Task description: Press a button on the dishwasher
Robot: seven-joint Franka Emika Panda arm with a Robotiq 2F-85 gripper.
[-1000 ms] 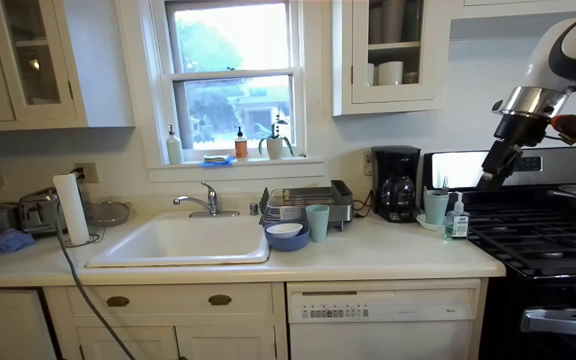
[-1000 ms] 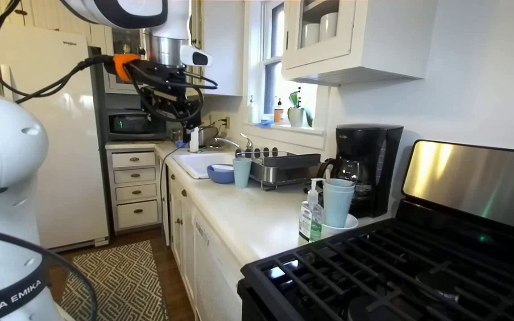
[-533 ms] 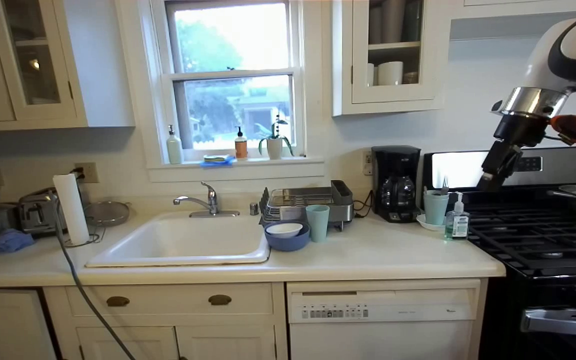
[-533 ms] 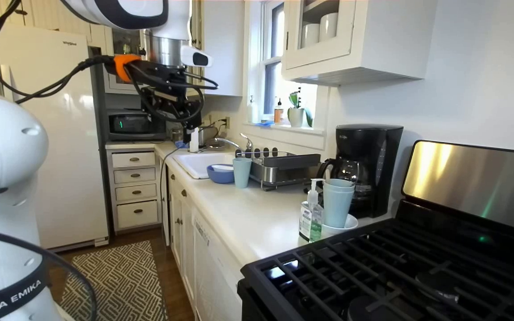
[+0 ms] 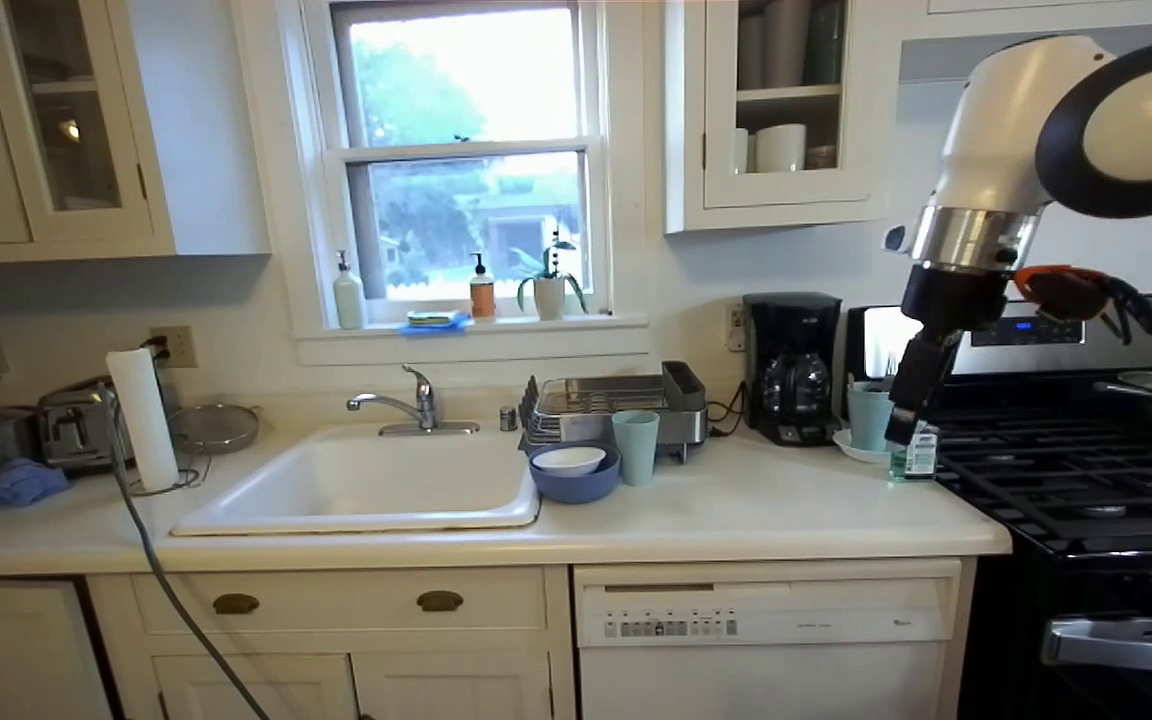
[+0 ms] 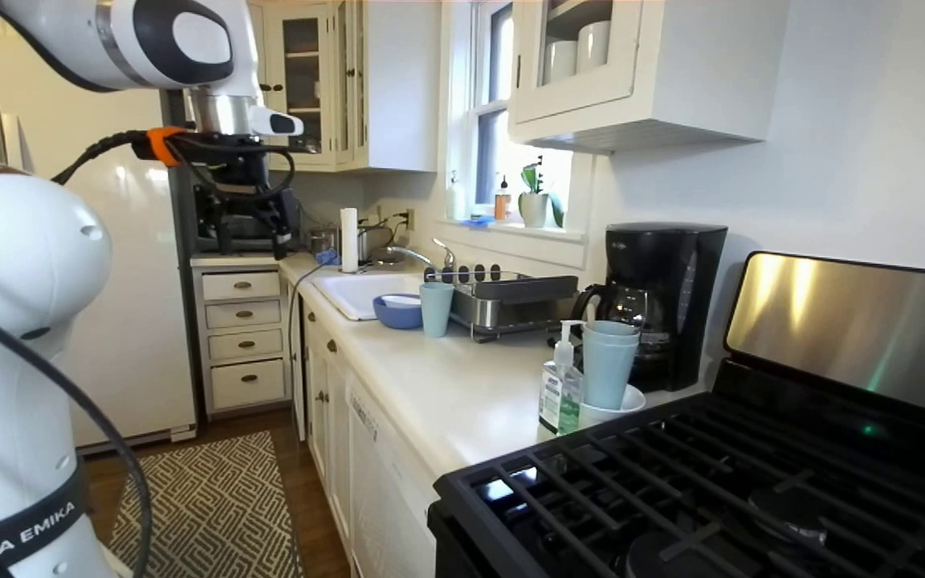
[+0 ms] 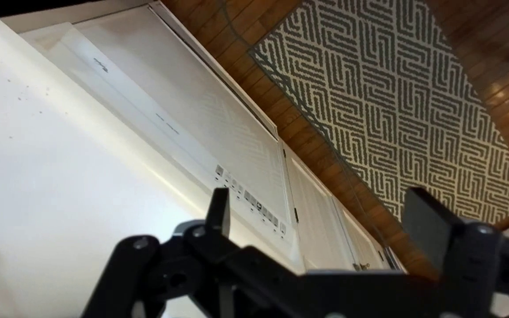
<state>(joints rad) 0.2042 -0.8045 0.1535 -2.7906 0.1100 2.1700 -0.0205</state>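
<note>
The white dishwasher [image 5: 766, 685] is under the counter in both exterior views, its front seen face-on in one and at a slant [image 6: 386, 490] in the other. Its top strip carries a row of small grey buttons [image 5: 671, 628], also seen in the wrist view [image 7: 254, 203]. My gripper [image 5: 902, 432] is in the air above counter height, in front of the soap bottle in that exterior view, apart from the dishwasher. Both fingers show in an exterior view, with a gap between them [image 6: 252, 247]. In the wrist view my gripper [image 7: 316, 198] is open and empty, one finger [image 7: 219, 207] overlapping the counter edge beside the buttons.
The white counter [image 5: 766, 520] overhangs the dishwasher. A black gas stove [image 5: 1086, 500] stands beside it. A soap bottle [image 6: 560, 389], stacked cups [image 6: 609, 365], a coffee maker [image 6: 663, 305] and a dish rack [image 6: 523, 301] stand on the counter. A patterned rug [image 7: 391, 101] lies on the floor.
The arm has moved down and toward the dishwasher side in an exterior view, and farther from the window wall in an exterior view. The gripper has turned, so both fingers now show.
</note>
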